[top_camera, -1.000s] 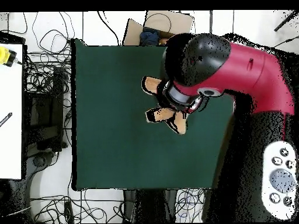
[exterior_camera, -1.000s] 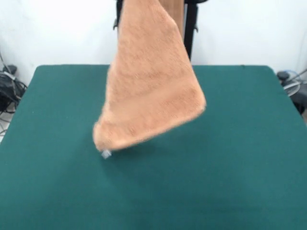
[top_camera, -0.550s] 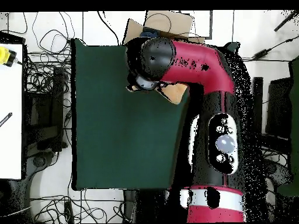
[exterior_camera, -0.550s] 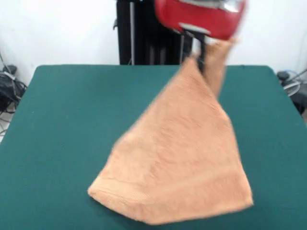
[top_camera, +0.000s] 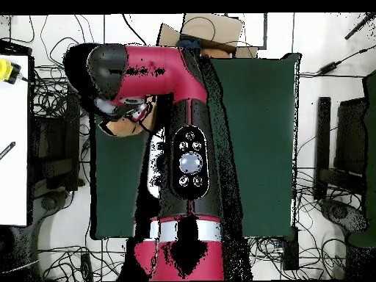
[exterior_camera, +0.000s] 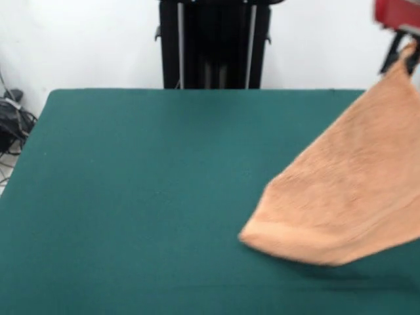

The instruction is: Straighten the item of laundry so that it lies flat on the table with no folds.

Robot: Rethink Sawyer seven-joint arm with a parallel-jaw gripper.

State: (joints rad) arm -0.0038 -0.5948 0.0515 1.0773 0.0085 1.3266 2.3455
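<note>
The item of laundry (exterior_camera: 348, 190), a light orange-tan towel, hangs by one corner at the right edge of the front view. It fans out downward and leftward, and its lower edge is at or just over the table (exterior_camera: 144, 197), a dark green top. My gripper (exterior_camera: 403, 56) is at the top right, shut on the towel's upper corner. In the overhead view the red arm (top_camera: 158, 66) reaches over the table's left edge, and only a scrap of the towel (top_camera: 121, 126) shows under its wrist. The gripper is partly hidden there.
Tangled cables (exterior_camera: 10, 118) lie off the table's left side in the front view. The overhead view shows a cardboard box (top_camera: 213, 29) beyond the table's top edge, a white desk (top_camera: 13, 147) at the left, and cables (top_camera: 59, 110) all around.
The arm has swung to the right of the front view with the towel. The towel has moved from the table's middle to its right edge, trailing behind the gripper.
</note>
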